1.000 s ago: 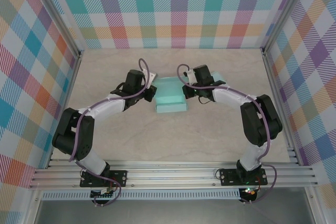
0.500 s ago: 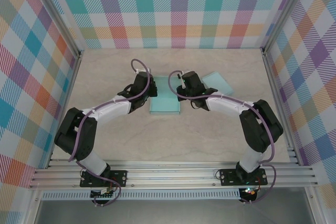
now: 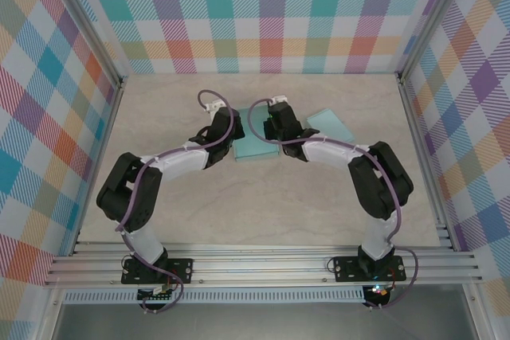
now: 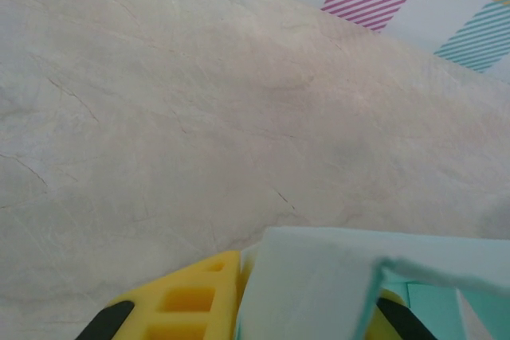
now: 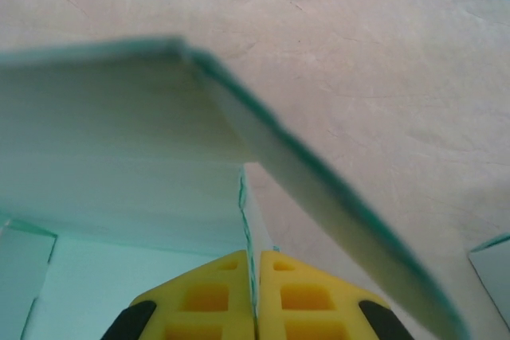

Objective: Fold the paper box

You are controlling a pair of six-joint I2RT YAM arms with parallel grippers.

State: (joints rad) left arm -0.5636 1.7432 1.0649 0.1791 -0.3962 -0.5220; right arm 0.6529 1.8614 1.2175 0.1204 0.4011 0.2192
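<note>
The teal paper box point(image 3: 253, 147) lies at mid-table between my two grippers. My left gripper point(image 3: 229, 139) is at its left side and my right gripper point(image 3: 275, 129) at its right side. In the left wrist view the left gripper point(image 4: 307, 286) is shut on a pale teal wall of the paper box point(image 4: 319, 264), which stands between the yellow fingers point(image 4: 187, 304). In the right wrist view the right gripper point(image 5: 256, 259) is shut on a thin upright wall of the paper box point(image 5: 119, 141). A folded flap point(image 5: 335, 197) slants overhead there.
A separate shallow teal box point(image 3: 331, 125) lies on the table right of the box, behind the right arm. Checked walls with metal posts point(image 3: 418, 125) close in the left, right and back of the beige table point(image 3: 255, 212).
Both grippers have carried the box a little toward the back wall and drawn closer together. The right arm's move left has uncovered the shallow teal box.
</note>
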